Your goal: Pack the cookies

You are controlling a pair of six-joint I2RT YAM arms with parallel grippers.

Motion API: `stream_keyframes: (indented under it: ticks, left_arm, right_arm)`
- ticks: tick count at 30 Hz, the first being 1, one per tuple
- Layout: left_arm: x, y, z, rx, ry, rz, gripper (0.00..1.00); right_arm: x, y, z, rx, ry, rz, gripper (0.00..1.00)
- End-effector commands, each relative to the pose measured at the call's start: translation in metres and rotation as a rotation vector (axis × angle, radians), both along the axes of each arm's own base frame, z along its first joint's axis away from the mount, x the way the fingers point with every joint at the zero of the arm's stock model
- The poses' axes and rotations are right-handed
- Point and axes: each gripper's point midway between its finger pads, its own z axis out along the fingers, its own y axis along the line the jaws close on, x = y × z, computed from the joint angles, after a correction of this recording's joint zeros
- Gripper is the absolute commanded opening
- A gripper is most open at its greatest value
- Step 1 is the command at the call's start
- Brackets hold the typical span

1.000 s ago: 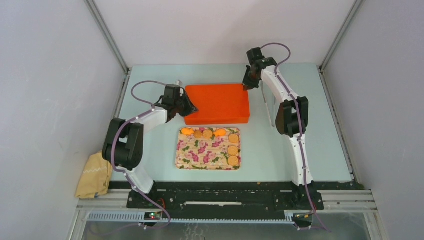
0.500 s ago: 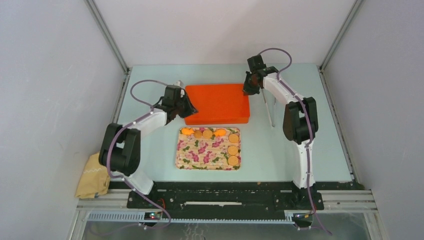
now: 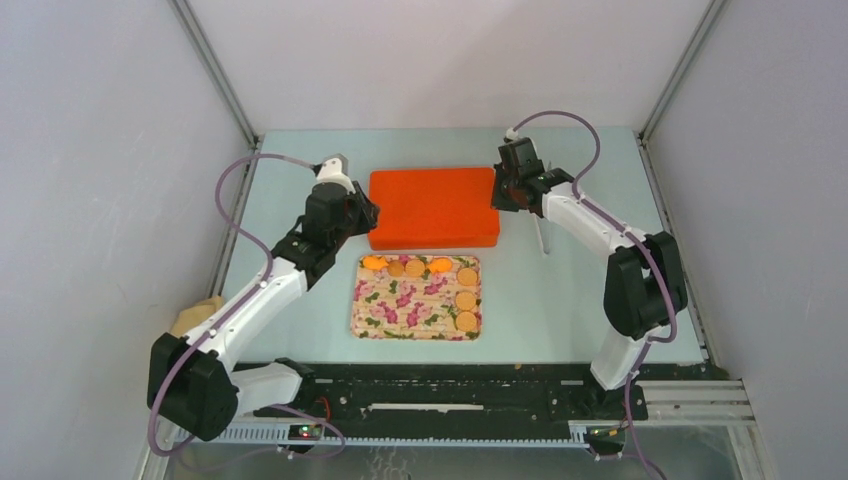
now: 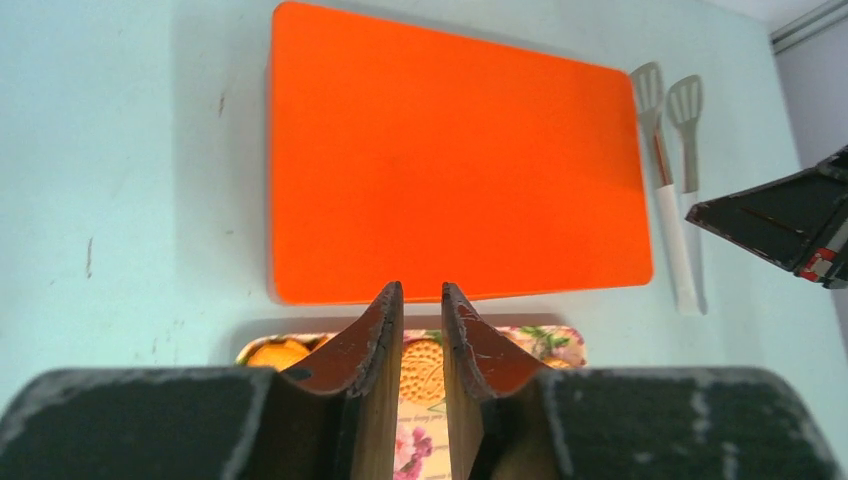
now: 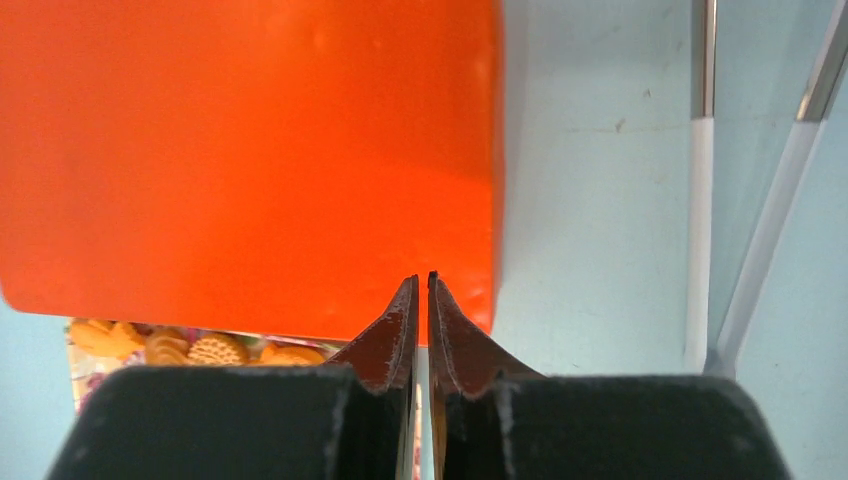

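Both claws clenched and empty at the two ends of the orange box [image 3: 435, 207].
The left gripper [image 4: 422, 297] keeps only a thin gap between its fingers, nothing in it, beside the box's left end. The right gripper [image 5: 418, 287] is pressed closed by the right end. The cookies [image 3: 415, 267] lie on the flowered tray [image 3: 400, 312] just near of the box, along the tray's far edge and right side. A white-handled slotted utensil [image 4: 672, 240] lies right of the box.
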Motion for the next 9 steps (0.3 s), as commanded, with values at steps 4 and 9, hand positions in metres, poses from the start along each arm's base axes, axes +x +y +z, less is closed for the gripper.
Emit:
stream_keyframes:
  ticks: [4,9]
  left_arm:
    - [0.0,0.011,-0.007,0.05,-0.003,0.038,0.22]
    - [-0.001,0.013,-0.007,0.055,-0.002,0.044,0.21]
  right_arm:
    - [0.008,-0.007,0.001,-0.021,-0.04,-0.02,0.12]
    - [0.008,-0.008,-0.003,-0.019,-0.028,-0.029,0.2]
